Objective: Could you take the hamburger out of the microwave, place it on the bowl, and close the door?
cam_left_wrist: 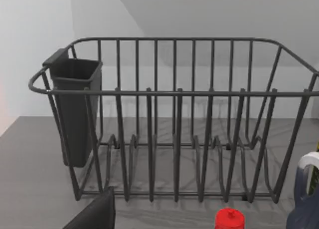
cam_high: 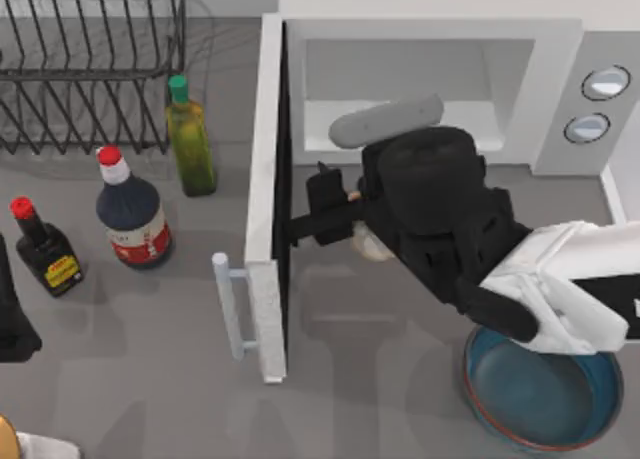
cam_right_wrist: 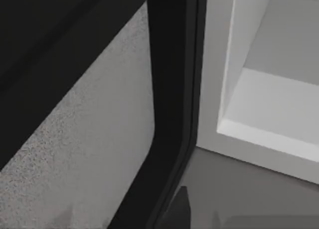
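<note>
The microwave (cam_high: 440, 39) sits at the upper right of the top view, and its door (cam_high: 266, 209) stands wide open. The right tool (cam_high: 312, 217) is in the middle, pressed close to the inside of the door; I cannot tell how far open it is. A bit of the hamburger (cam_high: 372, 245) peeks out under the arm, on the bench (cam_high: 150, 379) in front of the microwave. The bowl (cam_high: 540, 399) sits at the lower right. The left arm (cam_high: 15, 319) rests at the left edge.

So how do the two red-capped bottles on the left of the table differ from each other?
The larger dark bottle is round-bodied with a white neck and a red-and-white label. The small dark bottle is slimmer, with a black neck and a yellow label, and stands nearer the table's left edge. Both stand upright with red caps.
</note>
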Robot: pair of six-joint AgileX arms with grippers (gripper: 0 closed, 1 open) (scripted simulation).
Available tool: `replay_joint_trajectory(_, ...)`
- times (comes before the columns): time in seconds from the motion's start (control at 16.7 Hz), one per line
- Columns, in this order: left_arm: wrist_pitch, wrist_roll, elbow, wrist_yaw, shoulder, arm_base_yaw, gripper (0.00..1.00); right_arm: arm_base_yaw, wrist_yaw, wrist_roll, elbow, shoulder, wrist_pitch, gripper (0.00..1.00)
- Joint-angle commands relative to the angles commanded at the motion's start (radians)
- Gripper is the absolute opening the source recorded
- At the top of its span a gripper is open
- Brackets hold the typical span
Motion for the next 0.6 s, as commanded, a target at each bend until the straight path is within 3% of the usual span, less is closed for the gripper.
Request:
replay_joint_trajectory(0.24, 0.000, 0.000, 0.000, 0.000, 0.000, 0.000, 1.00, -0.080, -0.097, -0.105, -0.010, -0.016, -0.074, 0.00)
replay_joint_trajectory(0.6, 0.000, 0.000, 0.000, 0.000, 0.000, 0.000, 1.00, -0.321, -0.463, -0.523, -0.053, -0.065, -0.339, 0.00)
